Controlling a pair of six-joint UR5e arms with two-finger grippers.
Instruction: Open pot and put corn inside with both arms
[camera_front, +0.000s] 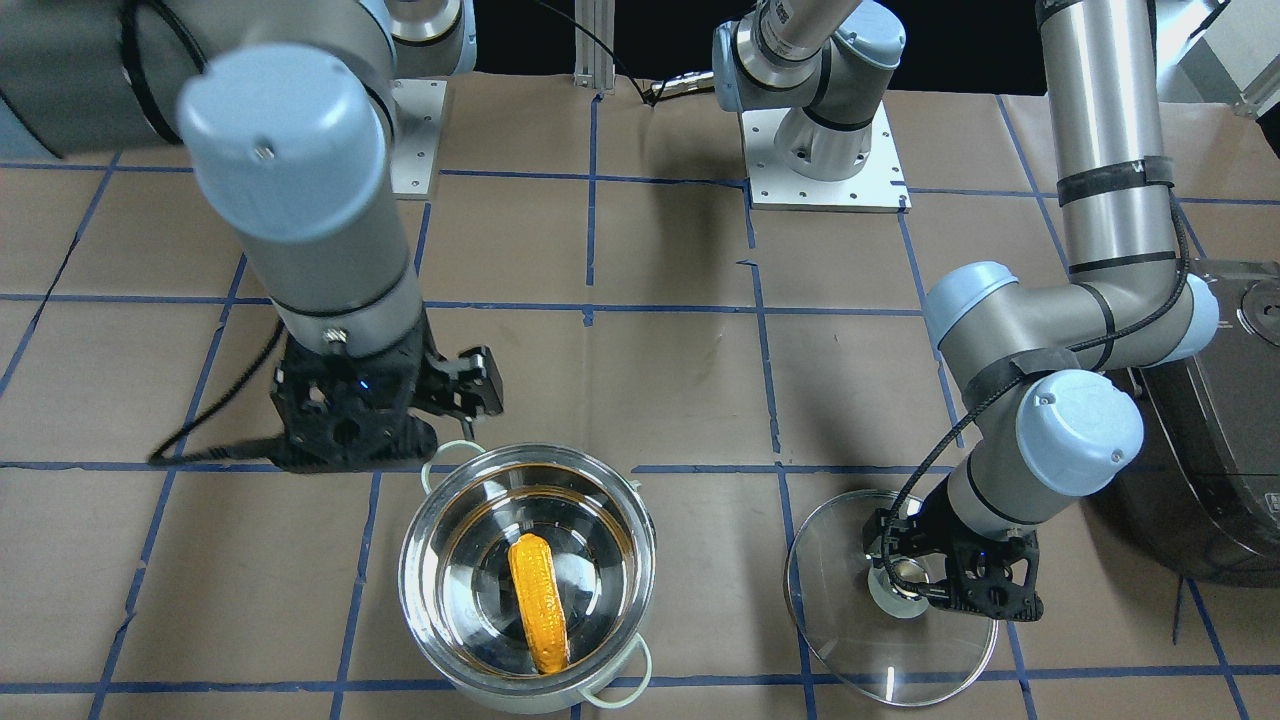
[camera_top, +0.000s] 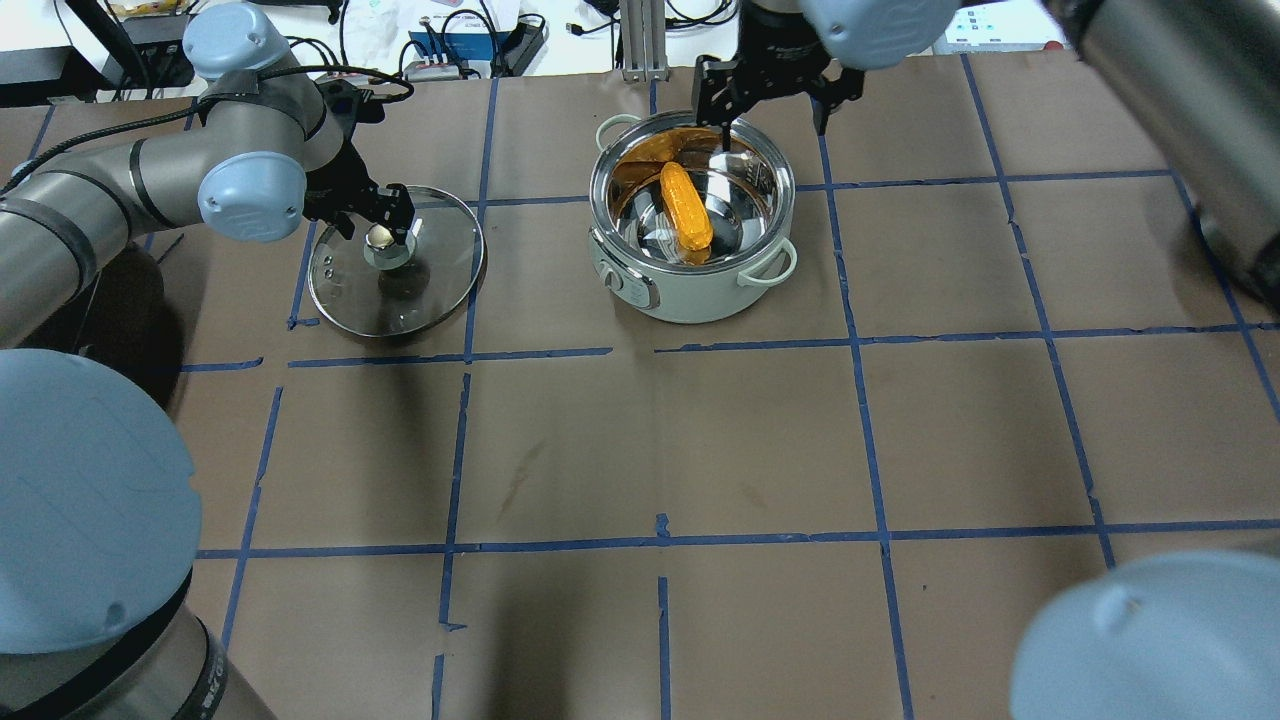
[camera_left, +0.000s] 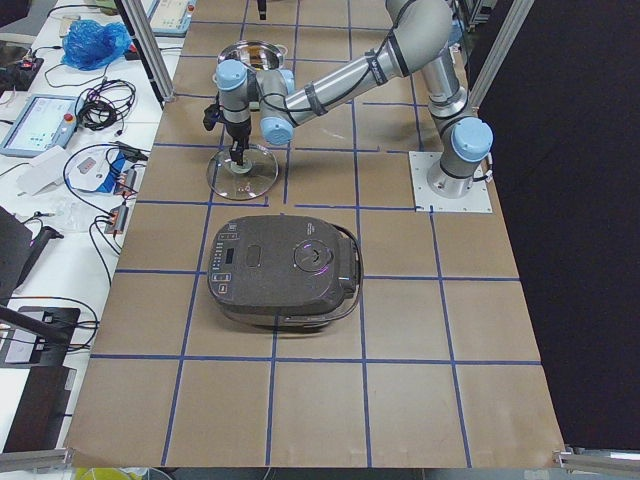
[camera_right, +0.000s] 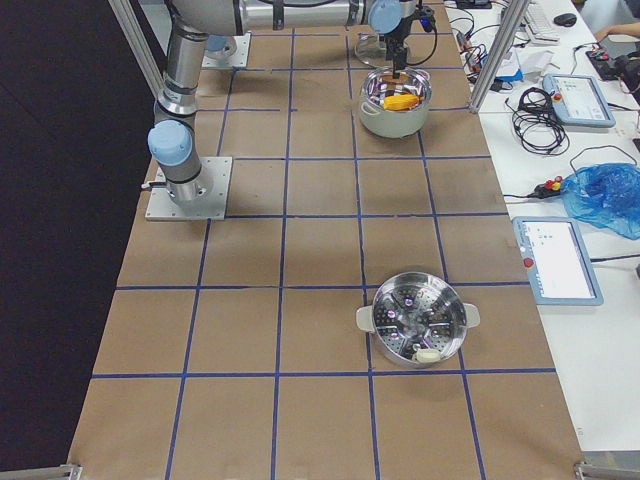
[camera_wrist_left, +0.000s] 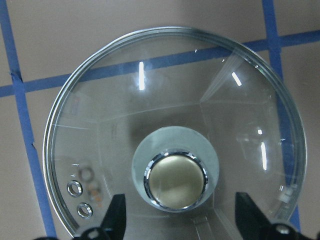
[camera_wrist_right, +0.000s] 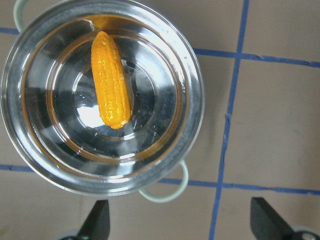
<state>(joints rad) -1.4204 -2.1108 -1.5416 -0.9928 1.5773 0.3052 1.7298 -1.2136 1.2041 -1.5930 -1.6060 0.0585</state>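
- The pot (camera_front: 447, 540) stood uncovered near the operator-side edge of the table (camera_top: 650, 440), about midway along that edge and between the two arm bases.
- The corn (camera_wrist_right: 111, 92) lay inside the pot on its shiny floor. It was off-centre, with one end close to the wall and its orange mirrored in the steel.
- The right gripper (camera_wrist_right: 182, 222) hung above the pot with its jaws spread wide and nothing between them.
- In the right wrist view the corn lay well apart from both fingers (camera_wrist_right: 95, 222), with the pot's rim between them and the cob.
- The glass lid (camera_wrist_left: 165, 95) lay flat on the table, beside the pot on the side toward the table's left end. It was apart from the pot and near the same operator-side edge.
- The left gripper (camera_wrist_left: 179, 205) was down over the lid, its jaws parted with the knob (camera_wrist_left: 175, 177) between them.
- The left wrist view showed a gap between the knob and each finger, so this gripper clasped nothing.
- A dark rice cooker (camera_left: 285, 270) sat farther toward the table's left end, well apart from the lid.
- A perforated steel steamer pot (camera_right: 420, 322) stood toward the right end, near the operator-side edge and well apart from the pot with the corn.
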